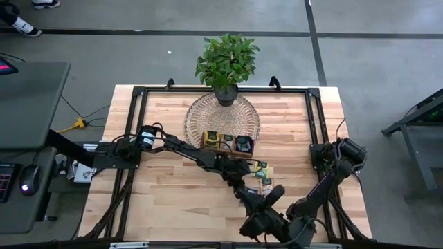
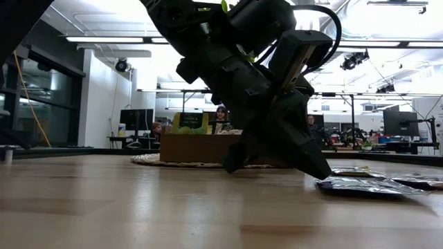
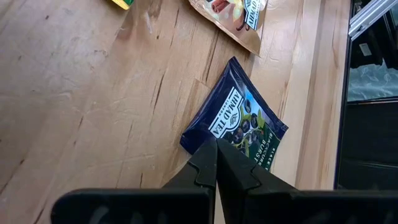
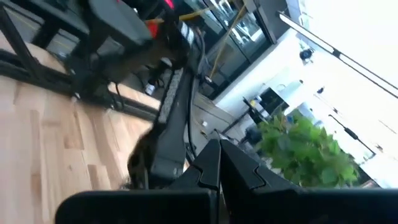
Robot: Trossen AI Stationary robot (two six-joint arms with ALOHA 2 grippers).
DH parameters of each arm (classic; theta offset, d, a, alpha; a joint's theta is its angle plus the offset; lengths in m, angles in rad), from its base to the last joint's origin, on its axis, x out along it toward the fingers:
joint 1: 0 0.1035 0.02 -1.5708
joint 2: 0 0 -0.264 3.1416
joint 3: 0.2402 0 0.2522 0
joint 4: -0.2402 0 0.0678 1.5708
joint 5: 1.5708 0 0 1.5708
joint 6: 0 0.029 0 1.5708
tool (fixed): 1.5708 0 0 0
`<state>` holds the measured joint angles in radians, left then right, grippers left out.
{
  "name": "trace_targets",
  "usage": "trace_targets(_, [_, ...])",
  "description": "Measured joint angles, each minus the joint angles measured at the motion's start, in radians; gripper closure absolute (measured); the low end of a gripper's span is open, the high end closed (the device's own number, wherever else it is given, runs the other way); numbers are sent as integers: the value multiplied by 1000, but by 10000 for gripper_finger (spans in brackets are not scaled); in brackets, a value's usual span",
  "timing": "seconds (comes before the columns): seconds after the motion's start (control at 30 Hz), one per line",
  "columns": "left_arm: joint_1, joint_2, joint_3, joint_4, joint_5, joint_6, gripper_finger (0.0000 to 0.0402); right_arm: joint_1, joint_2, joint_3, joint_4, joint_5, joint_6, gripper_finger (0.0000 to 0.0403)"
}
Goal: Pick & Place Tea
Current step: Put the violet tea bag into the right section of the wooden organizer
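Note:
A dark blue tea sachet (image 3: 242, 106) lies flat on the wooden table (image 1: 166, 194), near its front edge; in the low view this sachet (image 2: 367, 185) rests on its underside. My left gripper (image 3: 216, 144) is shut, slanting down, with its tips on that sachet. More tea lies loose just beyond it: a tan sachet (image 3: 239, 18) and a few others (image 1: 263, 173). Further sachets stand in the brown wooden tray (image 1: 228, 143). My right gripper (image 4: 219, 144) is shut on nothing, raised well above the table, pointing level toward the plant (image 4: 298, 149). My left gripper meets the dark blue sachet with its shut fingertips (image 3: 208, 155) on the printed face near the sachet's nearest edge (image 3: 193, 140). The fingers slant down onto it from the table's left side. The sachet stays flat on the table; no part of it shows between the fingers.
The tray sits on a round woven mat (image 1: 221, 117) at the table's far middle, with a potted plant (image 1: 225, 62) behind it. A black frame (image 1: 315, 117) runs along the table's edges. My right arm (image 1: 311, 200) crosses above the near right corner. People sit in the room beyond.

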<state>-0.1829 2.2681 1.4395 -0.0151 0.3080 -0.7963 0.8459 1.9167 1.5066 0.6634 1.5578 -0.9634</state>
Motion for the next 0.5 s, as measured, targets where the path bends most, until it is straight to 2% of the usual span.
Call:
trace_targets(0.13, [0,0,0,2,0,0,401,-15,0,75,-69,-132,56,402])
trace_targets(0.2, [0,0,0,2,0,0,401,-31,0,122,-214,-221,162,402])
trace_targets(0.27, [0,0,0,3,1,0,401,-55,0,184,-517,-370,382,403])
trace_targets(0.33, [0,0,-1,3,2,0,401,-92,3,269,-919,-633,695,403])
trace_targets(0.4, [0,0,-1,8,4,5,401,-139,29,353,-1223,-865,974,403])
trace_targets(0.43, [0,0,-1,12,5,7,401,-156,43,386,-1339,-938,1058,403])
trace_targets(0.5, [0,0,-1,16,11,7,401,-176,67,430,-1487,-1022,1111,403])
